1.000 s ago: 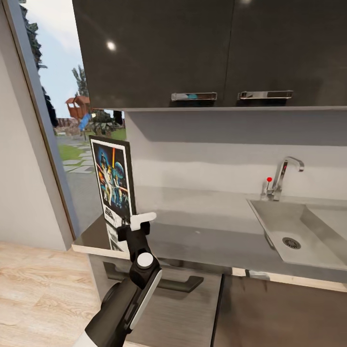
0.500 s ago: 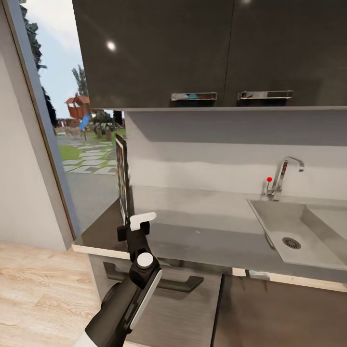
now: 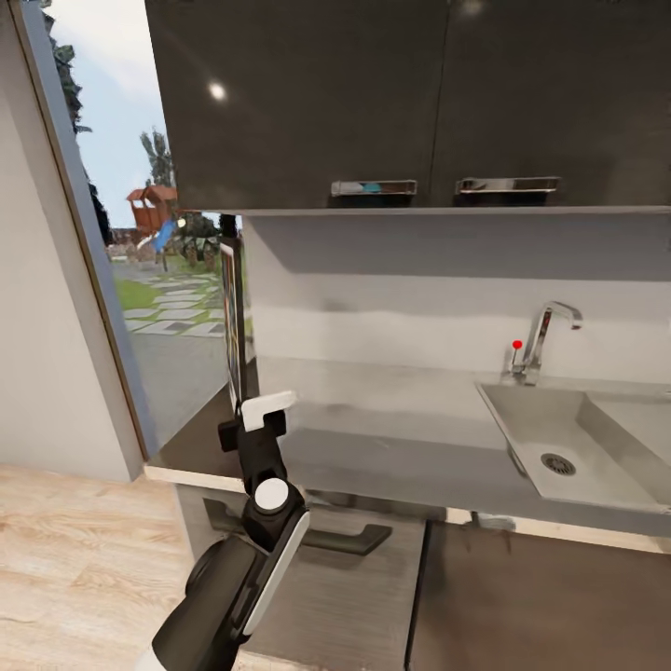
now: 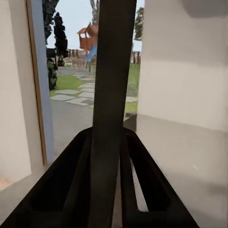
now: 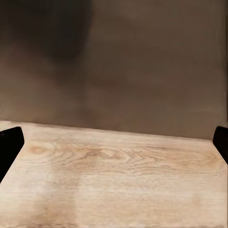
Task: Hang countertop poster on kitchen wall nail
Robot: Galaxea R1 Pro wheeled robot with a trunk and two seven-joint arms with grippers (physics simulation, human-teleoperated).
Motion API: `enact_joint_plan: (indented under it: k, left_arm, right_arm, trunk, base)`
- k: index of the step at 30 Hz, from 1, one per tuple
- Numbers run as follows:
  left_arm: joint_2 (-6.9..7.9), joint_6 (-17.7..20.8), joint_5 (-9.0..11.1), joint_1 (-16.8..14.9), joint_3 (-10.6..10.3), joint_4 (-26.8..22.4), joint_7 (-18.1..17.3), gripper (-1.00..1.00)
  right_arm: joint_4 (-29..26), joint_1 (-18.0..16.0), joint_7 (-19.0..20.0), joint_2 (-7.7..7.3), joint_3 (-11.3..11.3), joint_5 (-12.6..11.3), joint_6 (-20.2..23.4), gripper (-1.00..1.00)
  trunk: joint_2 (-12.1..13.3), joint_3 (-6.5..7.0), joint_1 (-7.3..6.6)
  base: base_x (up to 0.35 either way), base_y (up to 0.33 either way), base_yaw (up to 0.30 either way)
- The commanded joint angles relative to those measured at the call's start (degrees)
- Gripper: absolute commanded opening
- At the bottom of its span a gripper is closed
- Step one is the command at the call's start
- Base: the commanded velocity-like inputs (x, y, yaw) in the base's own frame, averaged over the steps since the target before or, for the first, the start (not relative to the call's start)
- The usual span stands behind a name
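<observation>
The poster (image 3: pixel 233 317) stands upright and edge-on to me at the left end of the kitchen countertop (image 3: pixel 391 438), showing as a thin dark strip. My left gripper (image 3: pixel 247 421) is shut on its lower edge. In the left wrist view the poster (image 4: pixel 111 80) runs as a dark band between the two black fingers (image 4: pixel 71 183) of the left gripper (image 4: pixel 108 137). My right gripper (image 5: pixel 114 147) is open, its fingertips far apart over wooden floor, with nothing between them. The wall nails are out of view.
A built-in sink (image 3: pixel 596 438) with a chrome tap (image 3: pixel 545 335) lies at the counter's right. Dark upper cabinets (image 3: pixel 373 93) hang close above. A tall window (image 3: pixel 140 242) and its frame stand left of the counter. Dark cabinet fronts (image 3: pixel 522 606) sit below.
The poster has turned in my left gripper from facing me to edge-on and has risen slightly with the gripper. The head view has shifted a little.
</observation>
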Motion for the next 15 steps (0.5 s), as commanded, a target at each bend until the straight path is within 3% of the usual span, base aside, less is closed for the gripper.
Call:
enact_joint_plan:
  k: [1,15]
  left_arm:
    - [0.00,0.5,-0.2,-0.1,-0.1,0.0,0.3,-1.00]
    - [0.00,0.6,-0.2,-0.1,0.0,0.0,0.3,-1.00]
  right_arm:
    - [0.0,0.0,-0.1,0.00,0.0,0.0,-0.2,1.00]
    - [0.0,0.0,-0.1,-0.02,0.0,0.0,-0.2,1.00]
  trunk:
    - [0.0,-0.06,-0.03]
    - [0.0,-0.06,-0.03]
  base:
    - [-0.262,0.000,0.000]
    - [-0.319,0.000,0.000]
